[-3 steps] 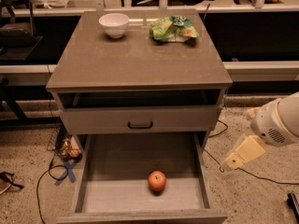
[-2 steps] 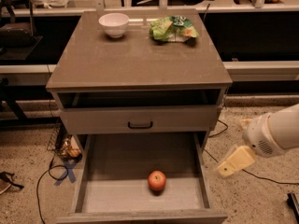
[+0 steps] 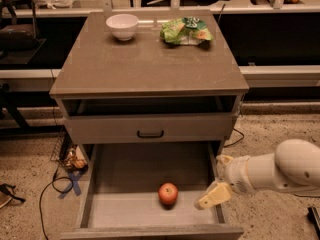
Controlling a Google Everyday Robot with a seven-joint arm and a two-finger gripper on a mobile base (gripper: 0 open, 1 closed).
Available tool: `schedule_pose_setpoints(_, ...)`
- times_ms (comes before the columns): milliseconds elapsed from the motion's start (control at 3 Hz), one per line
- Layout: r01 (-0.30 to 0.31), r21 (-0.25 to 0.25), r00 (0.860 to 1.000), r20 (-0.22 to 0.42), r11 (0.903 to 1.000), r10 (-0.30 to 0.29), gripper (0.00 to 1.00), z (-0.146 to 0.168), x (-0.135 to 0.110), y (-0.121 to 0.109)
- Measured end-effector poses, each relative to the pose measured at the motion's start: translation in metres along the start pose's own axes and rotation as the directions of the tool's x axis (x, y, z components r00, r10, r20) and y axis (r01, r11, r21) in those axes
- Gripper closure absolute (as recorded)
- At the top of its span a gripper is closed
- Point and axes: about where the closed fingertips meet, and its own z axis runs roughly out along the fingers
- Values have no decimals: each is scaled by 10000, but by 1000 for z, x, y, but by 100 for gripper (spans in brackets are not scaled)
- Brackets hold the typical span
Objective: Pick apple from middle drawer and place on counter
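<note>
The red-orange apple (image 3: 168,193) lies on the floor of the open middle drawer (image 3: 130,173), near its front and right of centre. My gripper (image 3: 212,196), pale yellow at the end of a white arm that comes in from the right, hangs over the drawer's right wall, a short way right of the apple and apart from it. It holds nothing that I can see. The grey-brown counter (image 3: 145,59) tops the cabinet above.
A white bowl (image 3: 122,25) and a green-and-yellow snack bag (image 3: 185,30) sit at the back of the counter. A shallower drawer front with a black handle (image 3: 150,133) is above the open drawer. Cables and blue tape (image 3: 70,183) lie on the floor at left.
My arm and gripper have moved left and down, from beside the cabinet to over the open drawer's right wall, closer to the apple. The apple has not moved.
</note>
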Motion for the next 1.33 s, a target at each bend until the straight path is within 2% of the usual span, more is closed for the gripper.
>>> schedule_pose_setpoints(333, -17, -286, 9996, 274, 9996, 24, 0, 21, 2, 3)
schedule_pose_setpoints(667, 9, -280, 9996, 268, 9996, -2, 0, 27, 6, -3)
schedule_pose_setpoints(1000, 962, -61, 9953, 129, 9953, -961, 0, 50, 23, -21)
schedule_pose_setpoints(1333, 1984, 31, 9800, -160, 9801, -1983, 0, 85, 42, -45)
